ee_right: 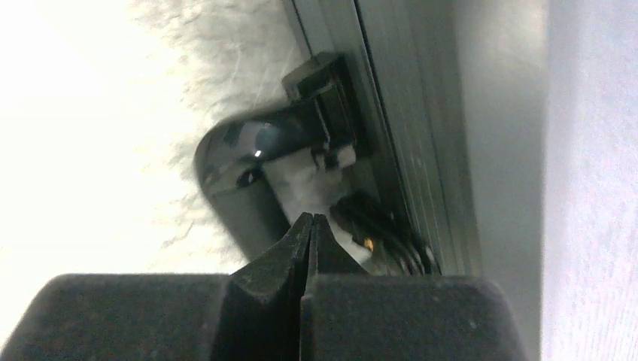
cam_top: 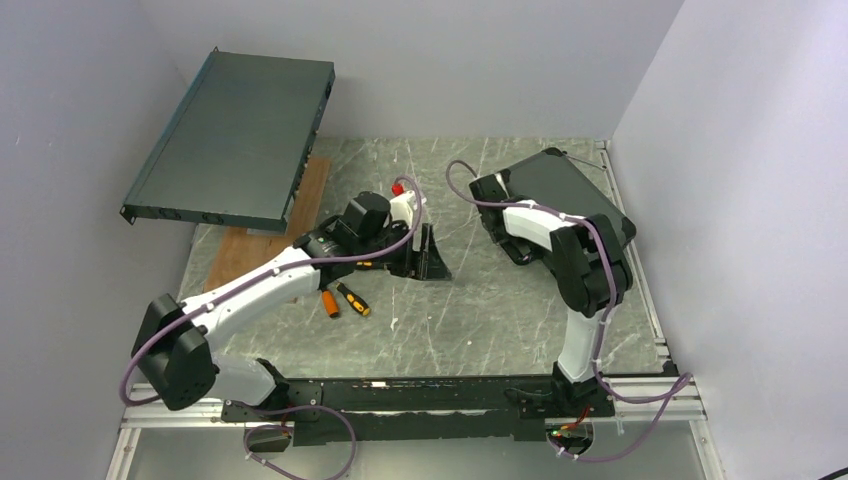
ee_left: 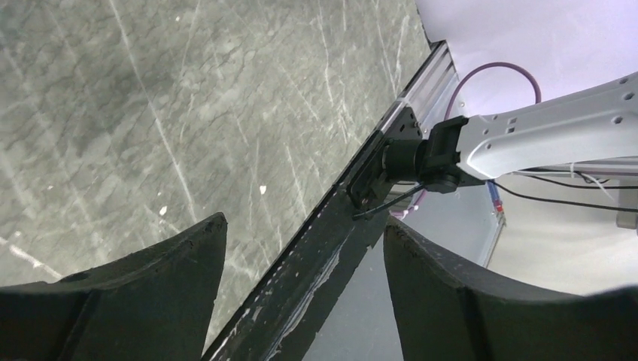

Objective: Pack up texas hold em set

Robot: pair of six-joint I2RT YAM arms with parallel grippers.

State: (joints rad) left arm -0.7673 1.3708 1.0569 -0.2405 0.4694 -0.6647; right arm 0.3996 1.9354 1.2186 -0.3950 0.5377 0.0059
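Observation:
The black case (cam_top: 572,183) lies at the back right of the table against the wall, its dark lid face up and seemingly closed. No chips, decks, buttons or dice show; a small red thing (cam_top: 398,187) peeks out behind my left wrist. My left gripper (cam_top: 428,256) hovers over mid-table, left of the case, open and empty; its wrist view (ee_left: 301,226) shows bare table and the near rail between the jaws. My right gripper (cam_top: 518,250) is folded back in front of the case and is shut on nothing (ee_right: 310,218).
A large dark-grey rack unit (cam_top: 235,140) leans at the back left over a wooden board (cam_top: 262,240). An orange-handled screwdriver and a black-and-yellow-handled one lie near my left forearm. The black rail (ee_left: 316,263) and the right arm's base (ee_right: 248,173) run along the near edge.

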